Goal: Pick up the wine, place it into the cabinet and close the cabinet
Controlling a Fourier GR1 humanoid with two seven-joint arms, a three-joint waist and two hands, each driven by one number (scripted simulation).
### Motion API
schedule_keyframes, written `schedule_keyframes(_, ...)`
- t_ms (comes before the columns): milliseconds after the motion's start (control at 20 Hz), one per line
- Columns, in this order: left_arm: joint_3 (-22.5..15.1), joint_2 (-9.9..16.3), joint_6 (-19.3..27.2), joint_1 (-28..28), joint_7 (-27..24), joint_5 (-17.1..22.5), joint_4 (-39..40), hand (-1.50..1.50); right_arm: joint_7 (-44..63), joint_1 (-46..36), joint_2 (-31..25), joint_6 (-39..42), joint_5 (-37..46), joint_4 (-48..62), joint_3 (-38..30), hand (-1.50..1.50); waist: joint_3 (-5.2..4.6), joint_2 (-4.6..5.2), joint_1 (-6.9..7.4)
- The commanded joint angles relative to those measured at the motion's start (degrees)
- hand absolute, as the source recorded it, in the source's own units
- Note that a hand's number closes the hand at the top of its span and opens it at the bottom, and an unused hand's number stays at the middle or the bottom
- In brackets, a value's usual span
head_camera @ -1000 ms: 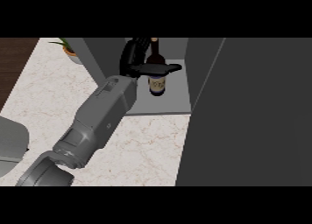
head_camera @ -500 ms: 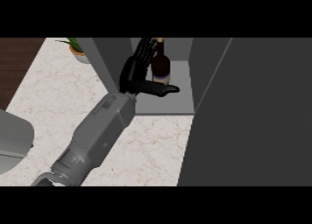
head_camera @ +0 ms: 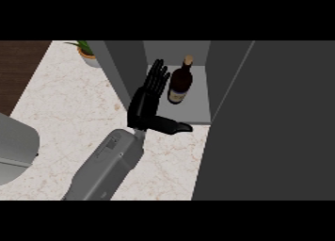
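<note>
Wine (head_camera: 180, 84) leans to the right inside the open cabinet (head_camera: 198, 56), on its grey floor, a dark bottle with a pale label and a tan top. Just left of it the left hand (head_camera: 147, 101) holds nothing: its fingers (head_camera: 156, 75) are straight and point into the cabinet beside the bottle, close to it but seemingly not touching, and the thumb sticks out to the right over the cabinet's front edge. Its grey forearm runs down across the pale marbled surface (head_camera: 66, 108). The cabinet's dark door (head_camera: 275, 122) fills the view's right side, swung open. A potted plant (head_camera: 87, 52) sits at the surface's far left corner.
</note>
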Motion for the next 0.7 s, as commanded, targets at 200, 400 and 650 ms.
schedule_keyframes(200,-4.2,5.1,0.7,17.1,3.3,-0.2,-19.6,-1.50,4.0,4.5,-2.1,-0.1,-1.7,-12.5,-0.2,-1.50,0.02,0.20,-0.13)
schedule_keyframes(400,-6.0,5.7,0.5,23.6,2.7,-0.5,-25.6,-1.50,4.8,5.2,-4.8,1.0,-2.0,-15.2,-1.9,-1.50,0.00,0.41,-0.88)
schedule_keyframes(650,-2.1,9.2,-3.8,25.7,2.2,1.9,-26.6,-1.50,3.6,4.5,-6.9,4.3,-2.4,-13.9,-0.6,-1.50,-0.02,0.75,-1.33)
